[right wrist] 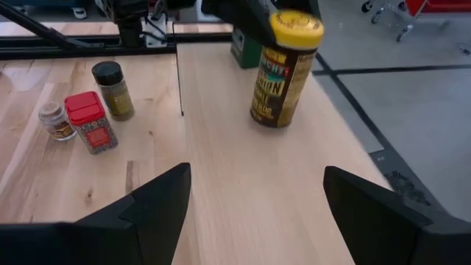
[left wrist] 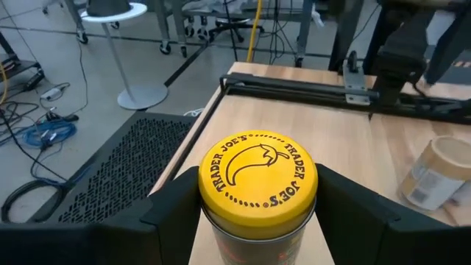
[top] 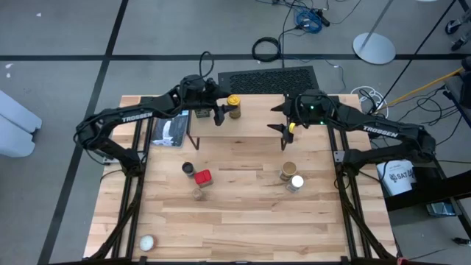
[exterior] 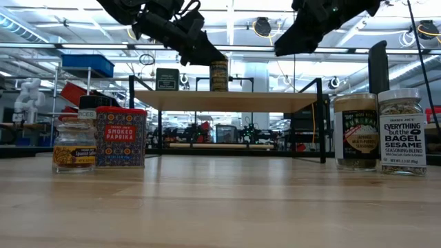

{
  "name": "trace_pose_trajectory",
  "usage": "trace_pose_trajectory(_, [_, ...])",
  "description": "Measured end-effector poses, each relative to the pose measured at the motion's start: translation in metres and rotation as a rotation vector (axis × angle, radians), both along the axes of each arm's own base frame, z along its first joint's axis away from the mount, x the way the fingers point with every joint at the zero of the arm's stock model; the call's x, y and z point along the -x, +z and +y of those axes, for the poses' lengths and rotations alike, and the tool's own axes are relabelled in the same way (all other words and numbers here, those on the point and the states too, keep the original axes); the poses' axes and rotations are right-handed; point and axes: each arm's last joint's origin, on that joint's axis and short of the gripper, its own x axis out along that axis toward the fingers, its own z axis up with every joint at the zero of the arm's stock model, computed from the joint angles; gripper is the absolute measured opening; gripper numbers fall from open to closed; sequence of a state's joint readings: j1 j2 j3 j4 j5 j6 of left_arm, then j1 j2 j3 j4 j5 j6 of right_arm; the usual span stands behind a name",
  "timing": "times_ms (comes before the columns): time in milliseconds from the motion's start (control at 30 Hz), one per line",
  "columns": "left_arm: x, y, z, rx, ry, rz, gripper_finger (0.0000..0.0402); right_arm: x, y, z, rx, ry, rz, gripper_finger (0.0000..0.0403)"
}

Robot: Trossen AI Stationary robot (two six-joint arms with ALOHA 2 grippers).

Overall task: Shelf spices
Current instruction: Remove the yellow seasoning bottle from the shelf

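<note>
A: High view — what stands on the shelf (top: 243, 126)?
B: The yellow-lidded jar (top: 234, 105) stands upright near the plank's far edge, left of centre. The left end effector (top: 218, 114) is at the jar, its fingers on either side of it. The black square tin (top: 199, 113) sits at the plank's left end. The right end effector (top: 283, 121) hovers over the plank's right part, fingers spread and holding nothing.

A: And on the worktop (top: 243, 221)?
B: Left group: small dark-lidded jar (top: 188, 169), red tin (top: 203, 177), and another small jar (top: 197, 193) just in front. Right group: tan-lidded jar (top: 288, 171) and white-lidded jar (top: 296, 182), touching or nearly so.

A: Low view?
B: The yellow-lidded jar (exterior: 219, 74) rests on the shelf (exterior: 227, 100), the black square tin (exterior: 167, 79) to its left. The red tin (exterior: 120, 137) stands at the left on the worktop, the white-lidded jar (exterior: 402, 131) at the right.

A: Left wrist view?
B: The dark fingers (left wrist: 176, 213) flank the yellow-lidded jar (left wrist: 257, 180); whether they press it cannot be told.

A: Right wrist view?
B: The right fingers (right wrist: 158, 202) stand wide apart above the bare plank; the yellow-lidded jar (right wrist: 283, 70) is farther along, well apart from them.
</note>
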State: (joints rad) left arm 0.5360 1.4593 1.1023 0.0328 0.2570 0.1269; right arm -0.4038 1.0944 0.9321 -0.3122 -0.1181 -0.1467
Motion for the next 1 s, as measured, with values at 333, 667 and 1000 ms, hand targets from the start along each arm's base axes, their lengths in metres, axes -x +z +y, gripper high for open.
trace_pose_trajectory(333, [0.012, 0.027, -0.025, 0.028, -0.12, -0.085, 0.024, -0.03, -0.014, -0.007, -0.112, 0.054, -0.066, 0.03])
trace_pose_trajectory(667, [0.017, 0.047, -0.07, 0.018, -0.252, -0.116, 0.024, -0.043, -0.016, 0.002, -0.13, 0.088, -0.11, 0.032])
trace_pose_trajectory(1000, [0.008, 0.047, -0.106, 0.018, -0.359, -0.113, 0.024, -0.052, -0.015, 0.031, -0.172, 0.137, -0.114, 0.0336])
